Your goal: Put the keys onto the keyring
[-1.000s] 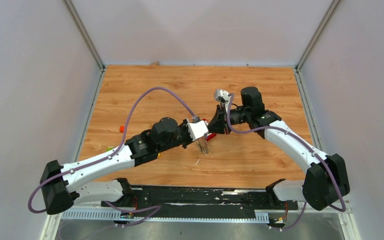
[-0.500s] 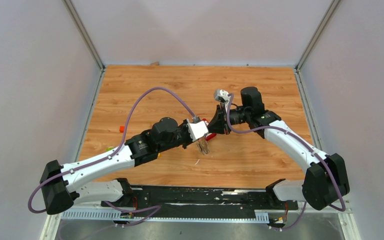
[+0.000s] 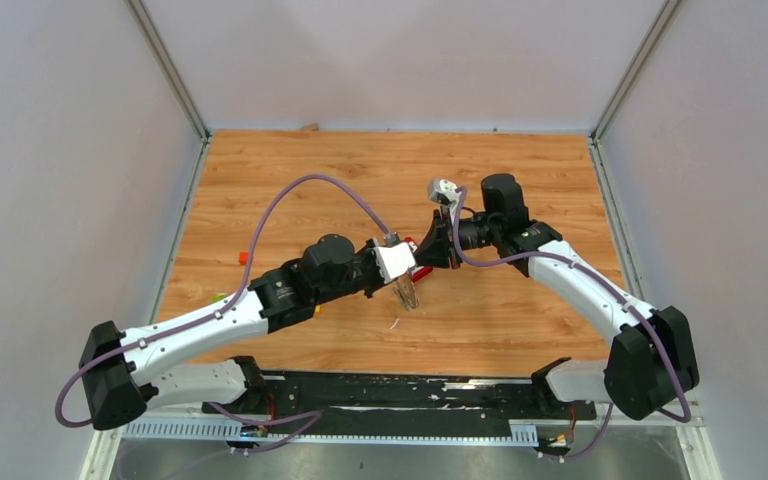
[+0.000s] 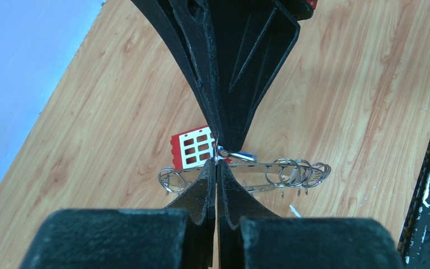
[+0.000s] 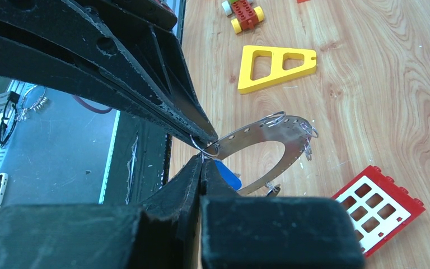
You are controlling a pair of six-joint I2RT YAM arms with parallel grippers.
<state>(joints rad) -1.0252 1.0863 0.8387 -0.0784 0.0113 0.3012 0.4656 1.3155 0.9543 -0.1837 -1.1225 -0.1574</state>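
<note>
The keyring is a flat grey metal ring with holes and several small wire rings on its rim, held above the table. My left gripper is shut on its edge. My right gripper is shut tip to tip against the left one, pinching a small wire ring. The blue key hangs from that ring beside my fingers, and shows as a blue sliver in the left wrist view. In the top view both grippers meet mid-table. Small silver metal pins hang under the keyring.
A red block with white squares lies on the wood under the keyring. A yellow triangular frame and small toy bits lie towards the left side. An orange bit and a green bit sit near the left edge.
</note>
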